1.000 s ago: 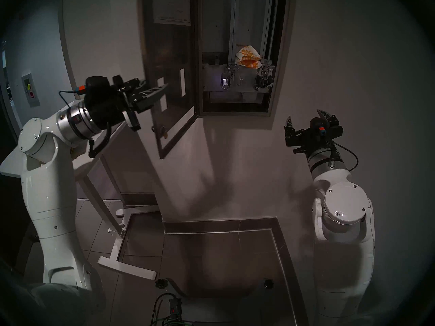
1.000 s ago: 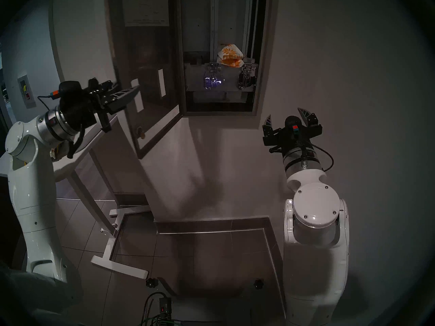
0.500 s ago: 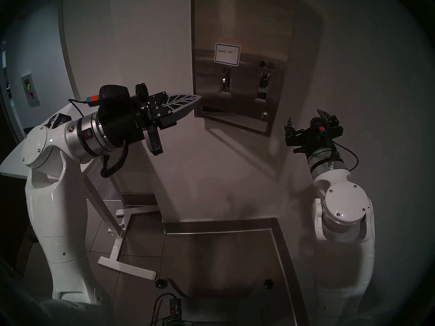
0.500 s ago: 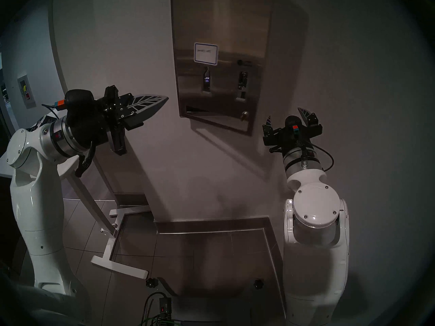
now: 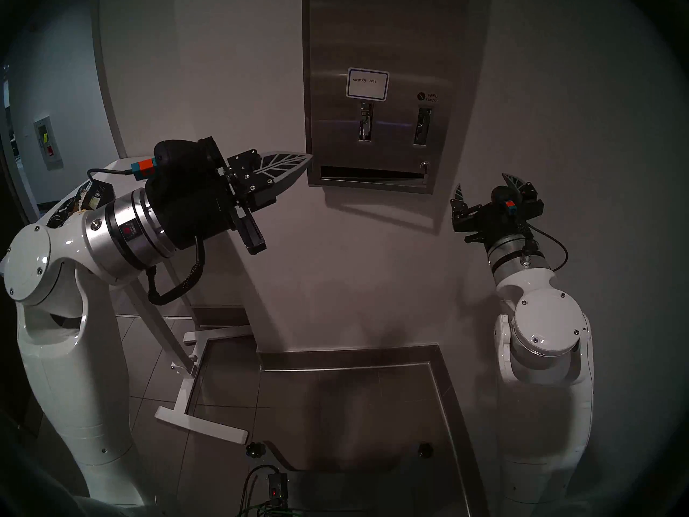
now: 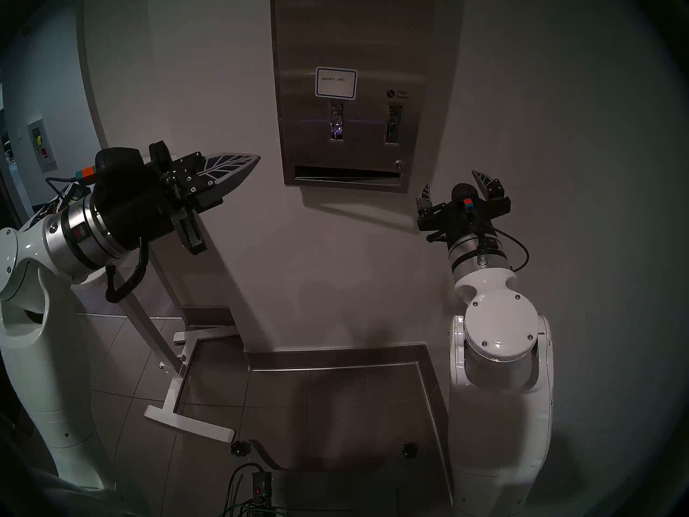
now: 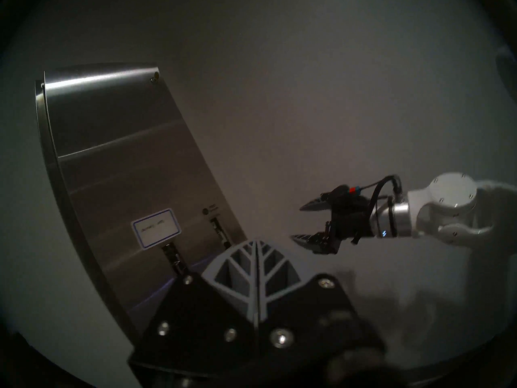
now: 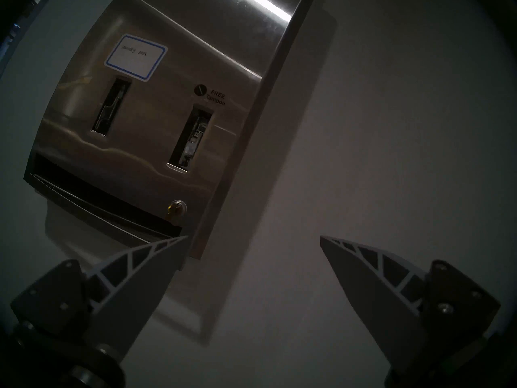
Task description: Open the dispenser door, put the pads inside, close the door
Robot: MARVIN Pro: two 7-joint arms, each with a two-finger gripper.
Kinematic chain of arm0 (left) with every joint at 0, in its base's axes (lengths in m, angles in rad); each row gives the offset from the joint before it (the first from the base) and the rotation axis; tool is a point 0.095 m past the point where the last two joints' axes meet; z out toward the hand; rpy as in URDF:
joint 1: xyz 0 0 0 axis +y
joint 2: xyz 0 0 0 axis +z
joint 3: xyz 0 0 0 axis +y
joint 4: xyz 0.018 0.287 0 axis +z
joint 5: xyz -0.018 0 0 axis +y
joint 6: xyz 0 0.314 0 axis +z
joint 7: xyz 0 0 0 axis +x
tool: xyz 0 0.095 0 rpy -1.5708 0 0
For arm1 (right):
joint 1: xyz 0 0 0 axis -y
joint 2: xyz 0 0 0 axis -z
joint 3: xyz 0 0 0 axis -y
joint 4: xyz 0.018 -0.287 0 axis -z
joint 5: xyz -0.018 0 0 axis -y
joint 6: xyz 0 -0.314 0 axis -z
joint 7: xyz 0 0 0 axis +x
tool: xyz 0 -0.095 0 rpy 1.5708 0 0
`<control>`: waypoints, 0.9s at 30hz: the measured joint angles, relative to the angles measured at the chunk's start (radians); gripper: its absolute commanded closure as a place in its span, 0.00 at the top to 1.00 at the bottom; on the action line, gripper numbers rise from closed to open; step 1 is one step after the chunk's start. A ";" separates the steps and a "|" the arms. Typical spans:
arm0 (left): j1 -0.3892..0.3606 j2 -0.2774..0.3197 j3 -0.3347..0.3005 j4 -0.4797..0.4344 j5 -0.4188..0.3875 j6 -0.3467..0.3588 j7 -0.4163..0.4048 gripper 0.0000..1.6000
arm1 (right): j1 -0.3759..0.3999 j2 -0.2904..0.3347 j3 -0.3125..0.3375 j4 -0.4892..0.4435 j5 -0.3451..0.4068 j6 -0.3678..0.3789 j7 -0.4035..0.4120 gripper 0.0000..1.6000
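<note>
Door (image 5: pixel 376 50) has swung from wide open a second ago to flush against the dispenser (image 5: pixel 441 94) now; half a second back it still stood slightly ajar at the bottom. Pads that showed inside the cabinet then are hidden behind the steel front now. Left pincer (image 5: pixel 307 160) has pulled back from the door and rolled, its two fingers pressed together flat, holding nothing, tip near the cabinet's lower left corner but apart from it in the head view; in the left wrist view the same pincer (image 7: pixel 256 243) shows both fingers meeting along one seam. Right pincer (image 5: pixel 484 186) has not shifted, fingers spread wide and empty, sitting below and to the right of the cabinet, near the wall. Blue-bordered label (image 5: pixel 368 84) sits on the door above the left lever slot (image 5: pixel 365 124); second lever slot (image 5: pixel 423 126) to its right under the "FREE Tampon" print. Small round lock (image 5: pixel 424 165) at the lower right, just above the end of the dark bottom slot (image 5: pixel 369 173). White table (image 5: pixel 112 169) behind the left arm carries a dark torn bag (image 5: pixel 91 197), partly hidden by the arm.
</note>
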 measured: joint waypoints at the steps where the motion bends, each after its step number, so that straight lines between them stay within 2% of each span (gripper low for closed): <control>1: 0.010 0.001 -0.008 -0.007 0.021 -0.015 0.005 0.50 | 0.000 0.000 0.000 0.000 0.000 0.000 0.000 1.00; 8: 0.074 -0.008 -0.055 -0.024 0.113 -0.104 0.033 0.50 | 0.000 0.000 0.000 0.000 0.000 0.000 0.000 1.00; 18: 0.112 -0.033 -0.064 -0.028 0.144 -0.145 0.050 0.50 | 0.000 0.001 0.000 0.000 0.000 0.000 0.000 1.00; 19: 0.113 -0.034 -0.064 -0.028 0.145 -0.146 0.050 1.00 | 0.000 0.001 0.000 0.000 0.000 0.000 0.000 1.00; 27: 0.123 -0.039 -0.059 -0.029 0.186 -0.161 0.068 1.00 | 0.000 0.001 0.000 0.000 0.000 0.000 0.000 1.00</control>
